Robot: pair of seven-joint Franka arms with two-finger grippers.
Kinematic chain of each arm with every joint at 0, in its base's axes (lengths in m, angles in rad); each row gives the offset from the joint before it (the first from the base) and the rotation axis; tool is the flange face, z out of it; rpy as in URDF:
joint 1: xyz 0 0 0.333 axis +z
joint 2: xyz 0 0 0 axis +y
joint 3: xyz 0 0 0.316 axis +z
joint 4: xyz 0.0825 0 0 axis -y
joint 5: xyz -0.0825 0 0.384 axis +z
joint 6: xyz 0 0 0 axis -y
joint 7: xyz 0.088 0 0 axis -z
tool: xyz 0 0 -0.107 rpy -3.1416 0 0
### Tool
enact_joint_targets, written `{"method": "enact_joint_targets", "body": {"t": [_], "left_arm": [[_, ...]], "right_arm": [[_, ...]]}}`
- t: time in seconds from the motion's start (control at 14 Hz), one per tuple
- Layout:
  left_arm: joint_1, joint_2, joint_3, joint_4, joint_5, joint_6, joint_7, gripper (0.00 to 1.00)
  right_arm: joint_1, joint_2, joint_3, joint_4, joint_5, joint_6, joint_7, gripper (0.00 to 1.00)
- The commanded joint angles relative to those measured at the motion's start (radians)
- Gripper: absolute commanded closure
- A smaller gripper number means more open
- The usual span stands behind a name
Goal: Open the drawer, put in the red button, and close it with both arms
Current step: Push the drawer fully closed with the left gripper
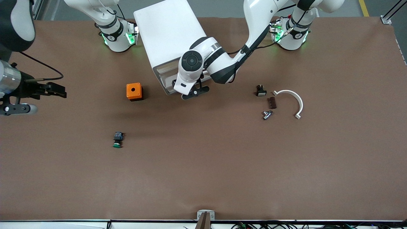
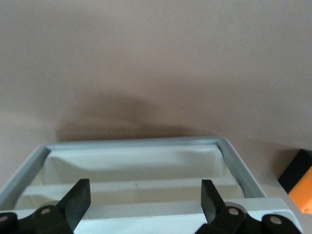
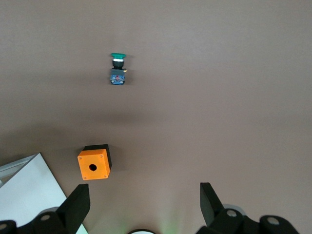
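- Front view: cabinet [image 1: 168, 35] sits top middle of the frame. The left gripper [image 1: 194, 92] is right at its face, low by the drawer [image 1: 165, 78], which does not look pulled out yet.
- Right gripper [image 1: 58, 90] hangs at the frame's edge over the right arm's end of the table, fingers spread, holding nothing; that arm is moving.
- No red cap shows clearly. A small dark part [image 1: 260, 90] at mid-frame toward the left arm's end might be the red button; I cannot tell.
- Green button [image 1: 117, 140] lies lower in the frame, below the orange box [image 1: 134, 91]. Don't take that one.
- Left wrist view: left gripper [image 2: 146, 187] is spread wide and empty over the drawer [image 2: 136, 168] and its pale rim.
- To open it well, I'd centre the fingers on the front lip, close squarely, then pull straight out so it can't jam.
- Right wrist view: right gripper [image 3: 145, 192] is open, with the orange box [image 3: 93, 164] and green button [image 3: 117, 68] in sight and no red one.
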Motion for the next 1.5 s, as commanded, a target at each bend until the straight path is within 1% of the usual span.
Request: {"method": "enact_joint_targets", "body": {"t": [0.0,0.14,0.29,0.43,0.57,0.86,1.0,1.07,1.21,1.36,1.43], "left_arm": [[-0.004,-0.014,-0.01,-0.019,-0.062,0.003,-0.01,0.0],[-0.004,-0.014,-0.01,-0.033,-0.096,0.004,-0.01,0.0],[-0.004,-0.013,-0.01,-0.039,-0.134,0.003,-0.013,0.0],[-0.004,-0.013,-0.013,-0.039,-0.142,0.003,-0.029,0.0],[-0.002,-0.013,-0.027,-0.041,-0.172,0.001,-0.03,0.0],[0.004,-0.013,-0.025,-0.039,-0.172,0.001,-0.029,0.0],[0.021,-0.027,-0.016,-0.038,-0.16,-0.005,-0.024,0.0],[0.04,-0.043,-0.01,-0.035,-0.157,-0.014,-0.023,0.0],[0.112,-0.108,-0.012,-0.035,-0.13,-0.049,-0.01,0.0],[0.2,-0.189,-0.015,-0.047,-0.13,-0.132,0.089,0.0],[0.256,-0.226,-0.021,-0.058,-0.13,-0.193,0.174,0.0]], "right_arm": [[-0.015,0.002,0.012,0.023,-0.009,-0.019,0.01,0.0],[-0.015,0.002,0.014,0.025,-0.006,-0.021,0.072,0.0],[-0.016,0.002,0.014,0.025,-0.009,-0.025,0.063,0.0],[-0.015,0.002,0.014,0.025,-0.009,-0.025,0.063,0.0],[-0.015,0.002,0.014,0.026,-0.009,-0.024,0.063,0.0],[-0.018,0.006,0.014,0.057,-0.006,-0.024,0.062,0.0],[-0.015,0.006,0.014,0.11,-0.011,-0.027,0.067,0.0],[-0.016,0.006,0.014,0.129,-0.009,-0.034,0.068,0.0],[-0.018,0.006,0.009,0.167,-0.005,-0.095,0.067,0.0],[-0.018,0.006,0.011,0.201,-0.012,-0.108,0.065,0.0],[-0.018,0.005,0.011,0.201,-0.011,-0.11,0.068,0.0]]}}
